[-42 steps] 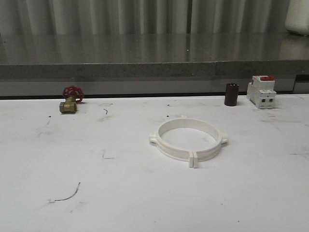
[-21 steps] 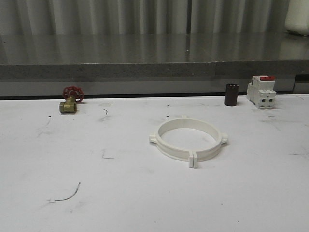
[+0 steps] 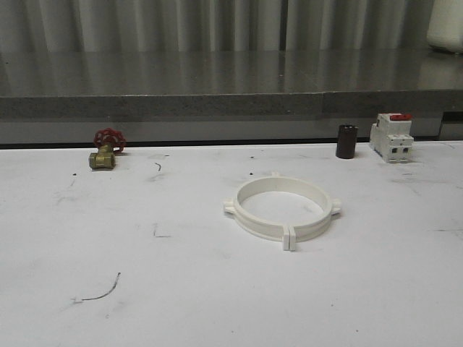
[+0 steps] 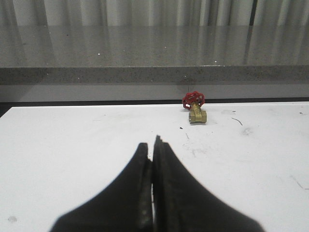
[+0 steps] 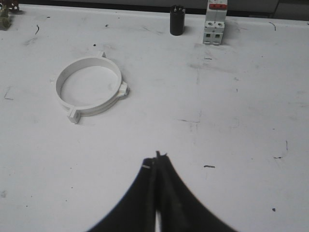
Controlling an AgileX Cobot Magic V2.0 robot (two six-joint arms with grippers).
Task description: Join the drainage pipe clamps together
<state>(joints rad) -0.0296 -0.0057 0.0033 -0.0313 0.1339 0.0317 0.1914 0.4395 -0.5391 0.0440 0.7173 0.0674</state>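
The two white drainage pipe clamps (image 3: pixel 282 207) lie flat on the white table as one closed ring, tabs meeting at the near side and at the far side. In the right wrist view the same clamps (image 5: pixel 90 90) sit well ahead of my right gripper (image 5: pixel 157 157), off to one side and apart from it. That gripper is shut with nothing between its black fingers. My left gripper (image 4: pixel 152 145) is also shut and empty, hovering over bare table far from the ring.
A brass valve with a red handwheel (image 3: pixel 105 150) stands at the back left. A dark cylinder (image 3: pixel 346 141) and a white breaker with a red top (image 3: pixel 391 136) stand at the back right. A grey ledge (image 3: pixel 231 105) runs behind the table.
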